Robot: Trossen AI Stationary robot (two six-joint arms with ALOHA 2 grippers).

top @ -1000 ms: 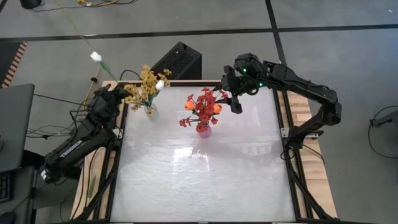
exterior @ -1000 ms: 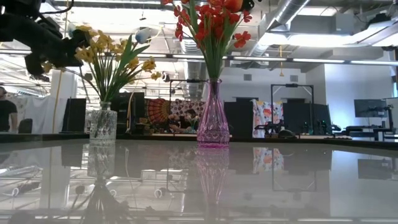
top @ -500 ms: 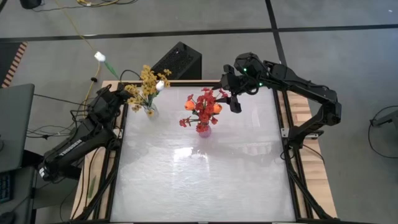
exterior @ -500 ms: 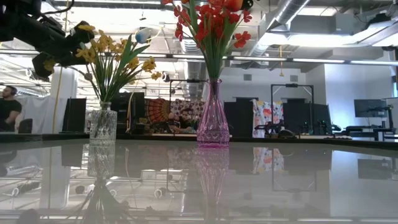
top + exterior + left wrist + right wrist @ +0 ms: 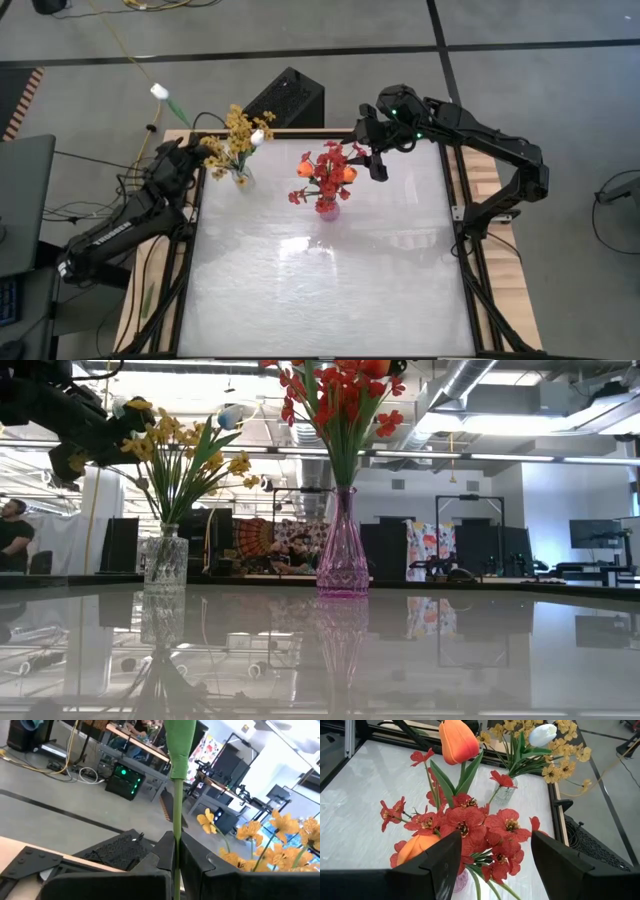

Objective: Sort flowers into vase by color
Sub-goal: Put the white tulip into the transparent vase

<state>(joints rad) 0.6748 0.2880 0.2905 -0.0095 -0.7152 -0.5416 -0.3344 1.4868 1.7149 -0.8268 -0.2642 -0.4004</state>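
My left gripper point(image 5: 186, 152) is at the table's far left corner, shut on a white tulip-like flower whose bud point(image 5: 159, 91) reaches out past the far edge. Just right of it, a clear vase point(image 5: 241, 178) stands on its base and holds yellow sprays point(image 5: 178, 445) and one white bud point(image 5: 542, 734). A pink vase point(image 5: 342, 555) stands mid-table at the far side with red blooms point(image 5: 465, 822) and orange tulips point(image 5: 457, 741). My right gripper point(image 5: 495, 865) is open, hovering just right of and above the red bunch, touching nothing. My left gripper pinches the white flower's green stem point(image 5: 176, 851) between its two fingers, well below the bud. The stem rises out of the fingers, past a green leaf point(image 5: 179, 740). The flower is lifted clear, and its bud end slants away over the floor beyond the far left corner.
A glossy white table top point(image 5: 330, 290) lies bare toward the near side. A black box point(image 5: 287, 97) stands on the floor behind the far edge. Cables point(image 5: 70, 205) run beside the left arm. A person point(image 5: 12, 535) sits far behind in the room.
My left gripper has shifted a little toward the clear vase, carrying the white flower with it; the bud has moved slightly toward the right. The right arm and both vases have kept still.
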